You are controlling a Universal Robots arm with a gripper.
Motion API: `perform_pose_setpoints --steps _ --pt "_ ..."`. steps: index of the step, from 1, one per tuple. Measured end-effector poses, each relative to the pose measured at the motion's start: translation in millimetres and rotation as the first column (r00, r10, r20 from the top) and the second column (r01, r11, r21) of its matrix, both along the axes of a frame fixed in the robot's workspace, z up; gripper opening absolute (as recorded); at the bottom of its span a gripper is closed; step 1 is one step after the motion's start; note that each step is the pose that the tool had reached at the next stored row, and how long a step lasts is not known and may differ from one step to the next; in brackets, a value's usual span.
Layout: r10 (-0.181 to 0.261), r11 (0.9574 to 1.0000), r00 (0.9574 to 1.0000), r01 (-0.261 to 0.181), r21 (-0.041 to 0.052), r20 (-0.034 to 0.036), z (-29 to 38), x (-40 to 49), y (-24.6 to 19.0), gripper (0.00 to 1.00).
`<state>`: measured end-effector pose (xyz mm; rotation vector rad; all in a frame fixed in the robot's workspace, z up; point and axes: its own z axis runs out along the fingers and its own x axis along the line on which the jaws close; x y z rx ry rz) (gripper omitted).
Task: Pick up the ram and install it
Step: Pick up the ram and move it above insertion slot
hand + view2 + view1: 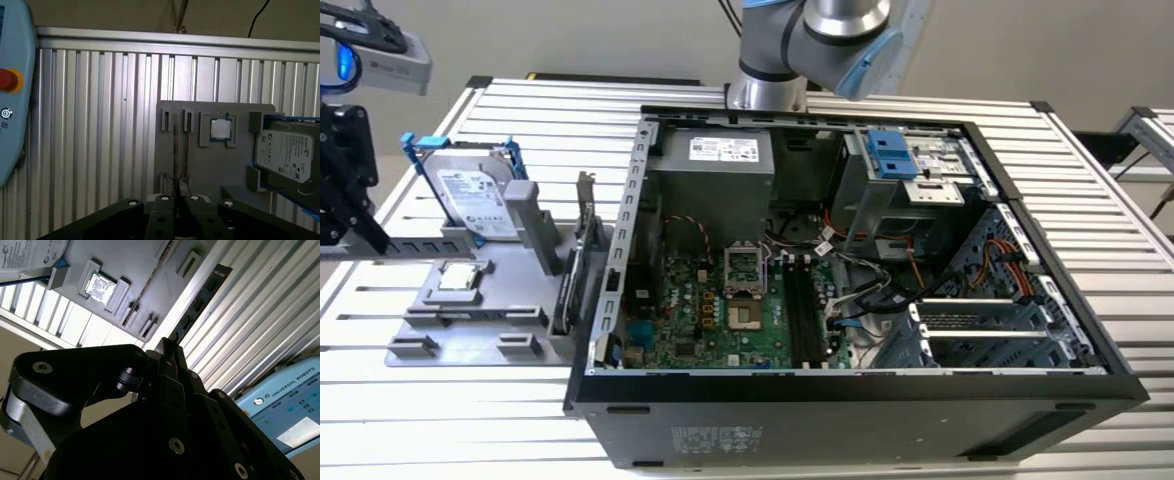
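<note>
**Ram is held in the gripper; fitting not yet begun**

The gripper (pixel 177 200) sits closest to the lens in both wrist views. Its fingers (pixel 167 352) look pressed together with the ram between them. In the exterior view it hangs at the far left, above the slatted table (pixel 1121 300) with the ram sticking out from its fingertips.

Going rightward across the exterior view, the grey holder tray (pixel 420 320) comes next. It carries a hard drive (pixel 467 200) standing in a blue frame, with a small square chip (pixel 460 280) lying flat in front of it. Above the tray's left side the ram (pixel 568 285) is held in the gripper and shows as a thin grey strip. Along the tray's right side stands a green card (pixel 591 235) with a metal bracket.

Further right is the open computer case (pixel 854 385). The long black memory slots (pixel 803 310) on its board look empty.

My reading is that the ram is grasped and lifted, and goes to the case next. The ram is out of the tray and nothing has been fitted in the case.

The next move calls for the fingers to stay shut on the ram. They already hold the ram, away from the green card. The ram is raised clear of any slot.
</note>
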<state>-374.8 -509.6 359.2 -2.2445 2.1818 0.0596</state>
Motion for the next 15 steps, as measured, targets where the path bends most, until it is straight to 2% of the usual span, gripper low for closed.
perform_pose_setpoints --steps 15 --pt "0.0 1.0 1.0 0.0 0.0 0.0 6.9 0.0 0.0 0.0"
